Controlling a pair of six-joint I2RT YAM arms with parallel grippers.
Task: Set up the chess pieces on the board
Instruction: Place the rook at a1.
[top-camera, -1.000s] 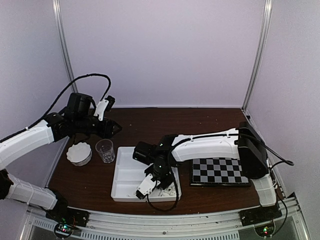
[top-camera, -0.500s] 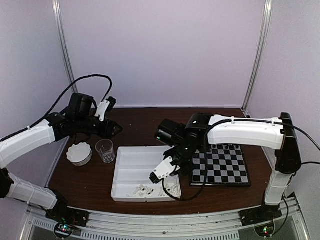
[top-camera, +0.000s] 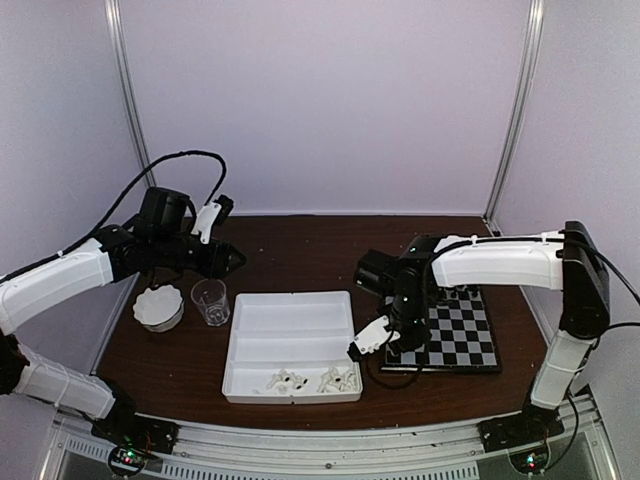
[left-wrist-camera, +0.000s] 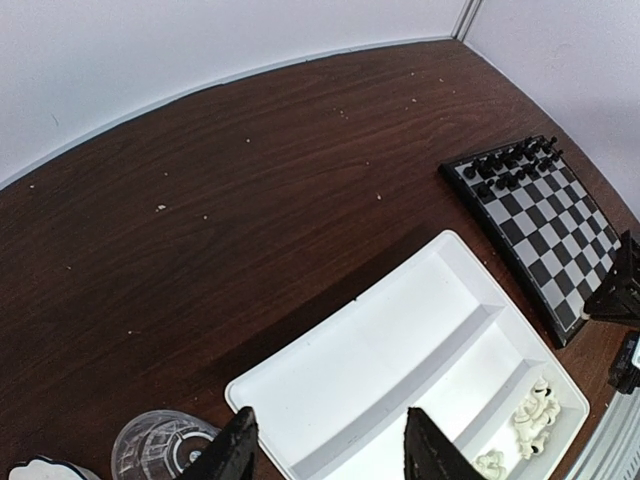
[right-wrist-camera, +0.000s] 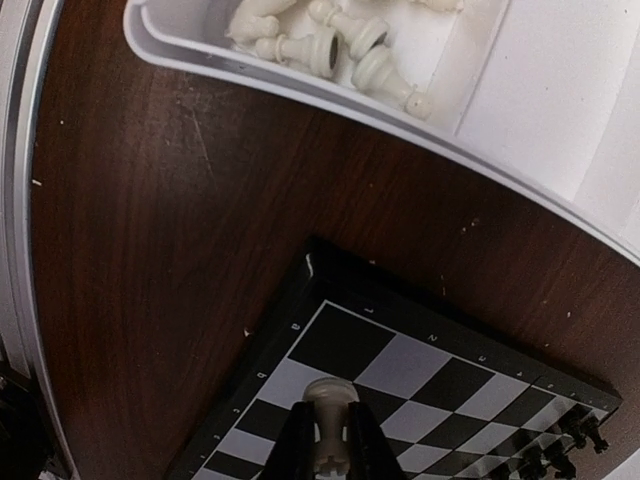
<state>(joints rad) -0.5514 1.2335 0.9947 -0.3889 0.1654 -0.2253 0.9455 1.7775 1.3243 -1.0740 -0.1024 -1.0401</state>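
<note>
My right gripper is shut on a white chess piece, held above the near-left corner of the board. In the top view the right gripper hangs over the board's left edge. Black pieces line the board's far rows. More white pieces lie in the tray's near compartment. My left gripper is open and holds nothing, raised over the table left of the tray, above the cup.
The white three-compartment tray sits left of the board. A clear plastic cup and a white scalloped bowl stand left of the tray. Walls close in the table at the back and sides.
The right arm has swung right from the tray's near compartment to the board's near-left corner, carrying a white piece. The left arm has stayed put.
</note>
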